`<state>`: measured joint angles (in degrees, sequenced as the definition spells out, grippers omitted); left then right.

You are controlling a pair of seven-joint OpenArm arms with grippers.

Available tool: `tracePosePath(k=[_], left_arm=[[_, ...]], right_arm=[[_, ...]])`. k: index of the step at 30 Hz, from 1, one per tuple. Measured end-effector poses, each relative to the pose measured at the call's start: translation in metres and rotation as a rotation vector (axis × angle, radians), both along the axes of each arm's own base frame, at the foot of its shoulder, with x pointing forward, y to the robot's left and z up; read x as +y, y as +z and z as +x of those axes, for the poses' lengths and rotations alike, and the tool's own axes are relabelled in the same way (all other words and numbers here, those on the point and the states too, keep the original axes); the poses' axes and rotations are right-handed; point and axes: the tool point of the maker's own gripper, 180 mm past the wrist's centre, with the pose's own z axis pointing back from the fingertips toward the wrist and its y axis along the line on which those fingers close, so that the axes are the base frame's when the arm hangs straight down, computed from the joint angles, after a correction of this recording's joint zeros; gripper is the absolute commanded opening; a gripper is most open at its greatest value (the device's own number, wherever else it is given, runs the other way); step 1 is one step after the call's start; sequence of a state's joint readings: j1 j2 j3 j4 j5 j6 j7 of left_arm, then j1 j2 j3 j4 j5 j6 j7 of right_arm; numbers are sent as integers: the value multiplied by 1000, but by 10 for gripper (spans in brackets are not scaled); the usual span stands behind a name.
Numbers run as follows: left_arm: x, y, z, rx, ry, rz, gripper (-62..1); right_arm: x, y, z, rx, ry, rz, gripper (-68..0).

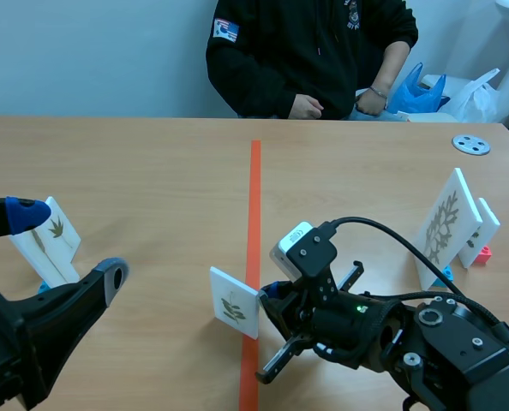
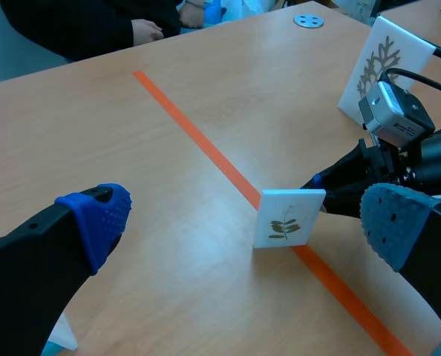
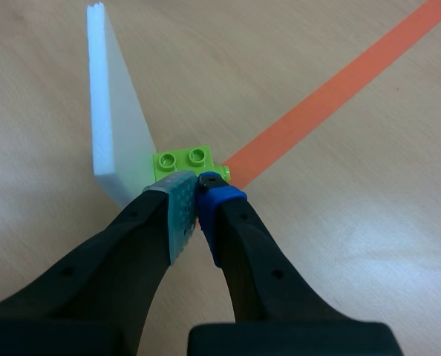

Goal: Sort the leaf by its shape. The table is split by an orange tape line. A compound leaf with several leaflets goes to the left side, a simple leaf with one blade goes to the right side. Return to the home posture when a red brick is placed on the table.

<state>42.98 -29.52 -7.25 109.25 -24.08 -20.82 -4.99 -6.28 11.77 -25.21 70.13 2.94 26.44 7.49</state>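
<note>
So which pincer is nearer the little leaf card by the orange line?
Right. The right pincer sits shut just behind the leaf card, tips at its green brick. The left pincer is open, well off on the card's other side, with a clear gap between.

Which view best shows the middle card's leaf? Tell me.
Left wrist view: the leaf faces the camera, leaflets distinct. Scene view shows it smaller, oblique; right wrist view shows only the card from behind.
</note>
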Motion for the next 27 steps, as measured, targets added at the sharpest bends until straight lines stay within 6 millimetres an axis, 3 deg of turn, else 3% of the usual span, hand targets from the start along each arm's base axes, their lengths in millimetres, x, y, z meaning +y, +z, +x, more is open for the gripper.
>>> tracePosePath(k=[15, 20, 27], left_arm=[[0, 0, 0, 0, 0, 0, 14], [0, 0, 0, 0, 0, 0, 14], [0, 0, 0, 0, 0, 0, 14]], right_arm=[[-1, 1, 0, -4, 2, -2, -666], [-6, 19, -4, -54, 26, -21, -667], [-36, 43, -22, -77, -2, -63, -666]])
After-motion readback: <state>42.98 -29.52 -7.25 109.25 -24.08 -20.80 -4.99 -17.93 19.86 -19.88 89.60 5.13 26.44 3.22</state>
